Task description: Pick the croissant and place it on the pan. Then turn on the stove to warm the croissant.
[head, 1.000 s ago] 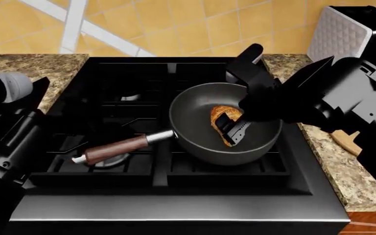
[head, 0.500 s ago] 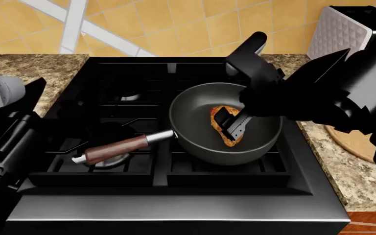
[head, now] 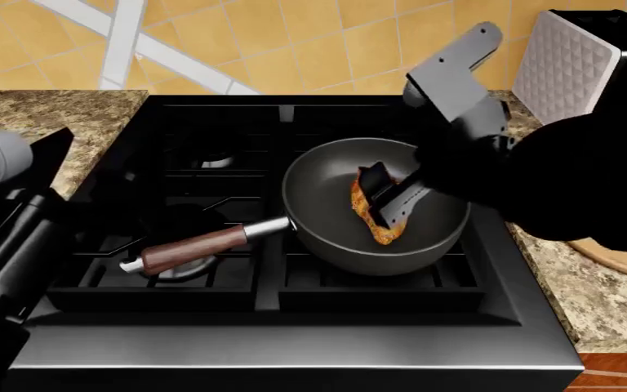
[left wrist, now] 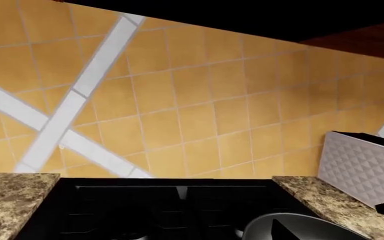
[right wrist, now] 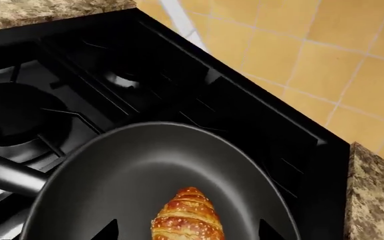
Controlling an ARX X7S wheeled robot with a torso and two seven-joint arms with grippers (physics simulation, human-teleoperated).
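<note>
The croissant [head: 377, 220] lies loose on the floor of the dark pan [head: 325, 204], which sits on the black stove [head: 291, 327]. My right gripper [head: 385, 196] hovers just above the pastry, open, with a finger on either side and no contact. In the right wrist view the croissant [right wrist: 186, 217] shows between the widely spread fingertips [right wrist: 108, 231] of the right gripper [right wrist: 188, 234], inside the pan [right wrist: 125, 170]. My left arm [head: 9, 220] hangs at the stove's left side; its fingers show. The stove's knobs are out of view.
The pan's wooden handle [head: 199, 247] points toward the front left. A black-and-white toaster [head: 570, 61] stands at the back right, and a round wooden board [head: 619, 255] lies on the right granite counter. More granite counter [head: 63, 114] lies to the left.
My right gripper has let go of the croissant and risen, its wrist tilting up and back. The croissant stays in the pan. The left arm has barely moved.
</note>
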